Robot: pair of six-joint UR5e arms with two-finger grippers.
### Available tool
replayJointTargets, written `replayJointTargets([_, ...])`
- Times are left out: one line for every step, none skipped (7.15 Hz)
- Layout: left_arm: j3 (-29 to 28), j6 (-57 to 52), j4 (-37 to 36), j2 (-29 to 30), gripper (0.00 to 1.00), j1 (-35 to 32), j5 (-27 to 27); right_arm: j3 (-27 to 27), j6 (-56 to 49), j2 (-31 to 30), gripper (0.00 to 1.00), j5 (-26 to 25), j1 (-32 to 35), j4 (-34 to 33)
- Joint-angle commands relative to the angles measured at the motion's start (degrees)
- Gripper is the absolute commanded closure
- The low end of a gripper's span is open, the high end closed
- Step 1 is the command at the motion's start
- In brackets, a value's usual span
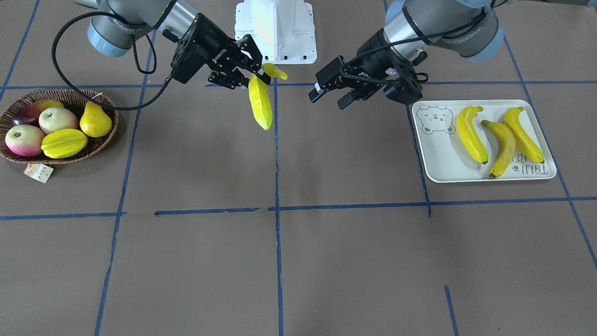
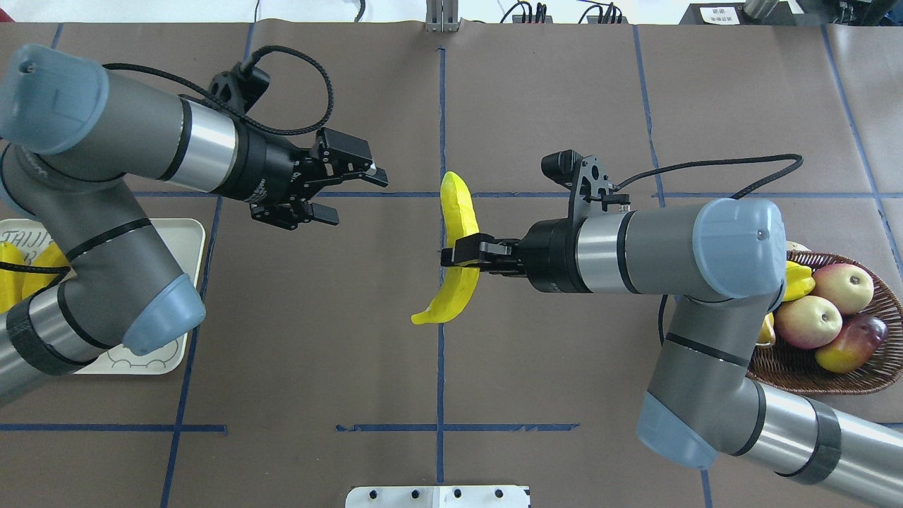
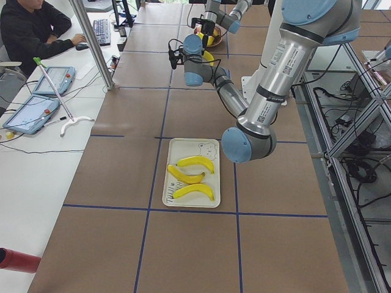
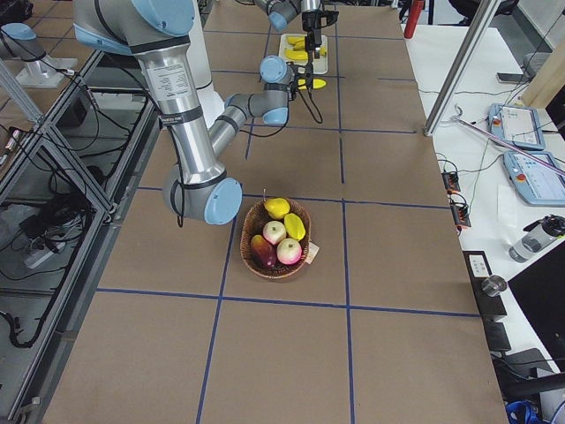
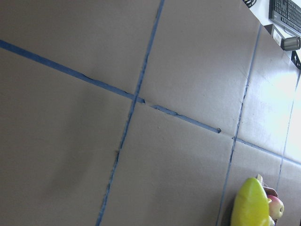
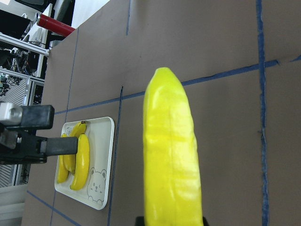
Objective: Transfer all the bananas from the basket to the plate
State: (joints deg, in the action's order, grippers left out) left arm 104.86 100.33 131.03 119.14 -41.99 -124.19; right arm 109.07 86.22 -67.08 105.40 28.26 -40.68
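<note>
Banana [image 2: 458, 212] clamped near mid-length in right pincer [image 2: 451, 254], held above bench [image 2: 317, 339] centre, between basket [image 1: 70, 94] and plate [image 1: 443, 158]. Left pincer [image 2: 360, 197] jaws spread wide, nothing in them, just beside fruit. Front view gives you three bananas [image 1: 471, 134] on plate; overhead hides most of that under left arm. Held fruit smooth, glossy, curved. Basket woven wicker. Plate flat, rounded corners.
</note>
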Motion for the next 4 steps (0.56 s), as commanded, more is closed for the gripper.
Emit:
replayJointTargets([-1.8, 1.4, 0.2, 3.4, 0.01, 2.5, 1.6, 0.1, 0.0, 0.1, 0.99, -2.6, -2.3, 0.0])
replayJointTargets([-2.0, 1.4, 0.2, 4.1, 0.02, 4.4, 4.2, 0.3, 0.0, 0.1, 0.99, -2.7, -2.4, 0.0])
replayJointTargets([-3.9, 1.4, 0.3, 5.6, 0.03, 5.9, 6.6, 0.3, 0.0, 0.1, 0.99, -2.7, -2.4, 0.0])
replayJointTargets([-4.5, 1.4, 0.4, 6.0, 0.04, 6.7, 6.9, 0.4, 0.0, 0.1, 0.99, -2.7, -2.5, 0.0])
